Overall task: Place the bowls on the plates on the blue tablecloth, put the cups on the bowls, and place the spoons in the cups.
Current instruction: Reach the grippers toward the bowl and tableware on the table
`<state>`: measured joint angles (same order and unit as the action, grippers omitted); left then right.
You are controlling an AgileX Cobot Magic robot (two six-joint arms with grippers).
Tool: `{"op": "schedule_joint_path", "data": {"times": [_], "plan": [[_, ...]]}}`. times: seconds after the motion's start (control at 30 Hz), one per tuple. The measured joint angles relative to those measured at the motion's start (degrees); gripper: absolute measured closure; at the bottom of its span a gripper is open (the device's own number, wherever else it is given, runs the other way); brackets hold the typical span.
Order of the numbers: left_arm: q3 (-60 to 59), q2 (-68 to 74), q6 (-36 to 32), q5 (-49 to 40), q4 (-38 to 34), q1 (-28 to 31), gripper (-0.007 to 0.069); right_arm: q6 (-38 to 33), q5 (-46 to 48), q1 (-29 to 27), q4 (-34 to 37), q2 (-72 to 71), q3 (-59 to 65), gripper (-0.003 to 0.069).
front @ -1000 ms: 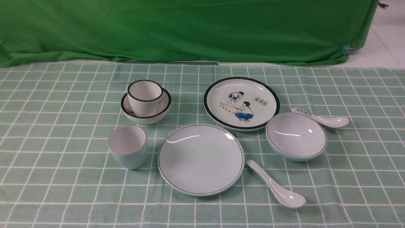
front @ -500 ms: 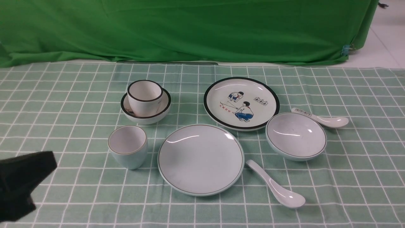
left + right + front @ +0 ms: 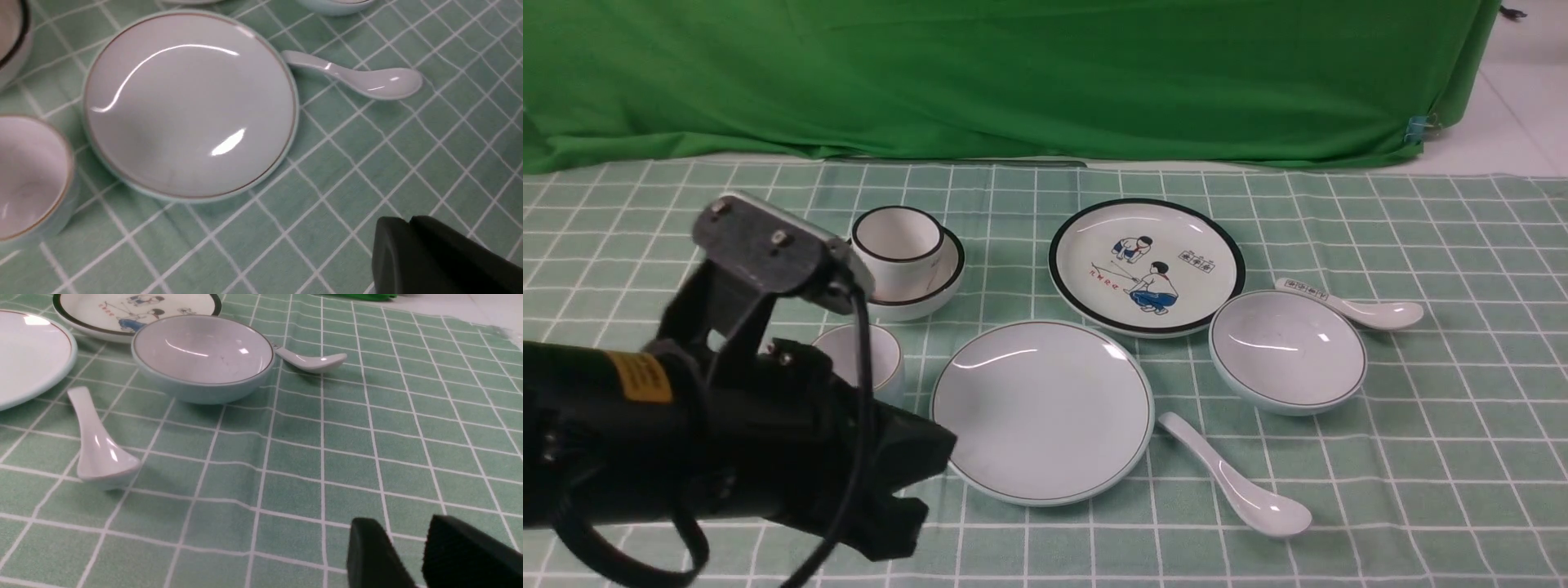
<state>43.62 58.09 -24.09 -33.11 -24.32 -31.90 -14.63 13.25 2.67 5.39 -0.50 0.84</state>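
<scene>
Two risks. Left tool [image 3: 406, 230] pressed together, empty; blue cup [image 3: 874, 351] close beside its arm [image 3: 645, 425], blue plate [image 3: 1042, 411] just ahead: sweep could topple cup. Right tool [image 3: 402, 528] spread, empty; blue bowl [image 3: 203, 355] well ahead, glazed rim may slip.

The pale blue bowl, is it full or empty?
Empty. The pale blue bowl stands upright, and its whole inside shows bare and shiny; nothing sits in it.

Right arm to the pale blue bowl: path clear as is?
Probably yes. Only bare tablecloth lies between the right gripper and the pale blue bowl; the plain spoon lies off to one side, and the bowl is empty.
</scene>
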Motion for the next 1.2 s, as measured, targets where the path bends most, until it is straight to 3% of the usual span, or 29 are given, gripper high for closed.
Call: {"op": "schedule_joint_path", "data": {"times": [0.07, 0.33, 0.47, 0.53, 0.63, 0.83, 0.9, 1.1, 1.2], "plan": [[0.06, 0.05, -0.05, 1.49, 0.00, -2.25, 0.0612, 2.34, -1.57, 0.00, 1.52, 0.00, 0.00, 0.0417], [0.06, -1.23, -2.71, 1.53, 0.86, -3.47, 0.0612, 30.02, -17.40, 0.00, 7.13, 0.00, 0.00, 0.0419], [0.06, -1.28, -2.72, 1.19, 3.47, -3.47, 0.0612, 35.48, -13.64, 0.92, 7.40, 1.49, -2.17, 0.0455], [0.06, -1.28, -2.77, 0.93, 3.85, -3.47, 0.0612, 33.47, -9.97, 2.32, 7.44, 4.49, -6.03, 0.0482], [0.06, -1.28, -2.77, 1.06, 4.04, -3.47, 0.0612, 24.81, -2.35, 6.15, 7.44, 13.47, -16.27, 0.0506], [0.06, -1.44, -2.77, 1.52, 4.21, -3.47, 0.0612, 9.13, 12.03, 13.15, 7.39, 38.41, -35.66, 0.0512], [0.06, -2.43, -2.77, 1.37, 4.21, -3.47, 0.0612, 1.77, 17.66, 16.02, 7.35, 52.73, -44.75, 0.0512], [0.06, -8.48, -2.77, -2.09, 4.23, -3.47, 0.0612, -3.14, 22.89, 17.94, 6.83, 74.27, -58.34, 0.0504], [0.06, -14.28, -2.35, -4.80, 3.81, -3.47, 0.0612, -4.78, 24.57, 18.15, 6.49, 85.40, -64.94, 0.0445]]}}
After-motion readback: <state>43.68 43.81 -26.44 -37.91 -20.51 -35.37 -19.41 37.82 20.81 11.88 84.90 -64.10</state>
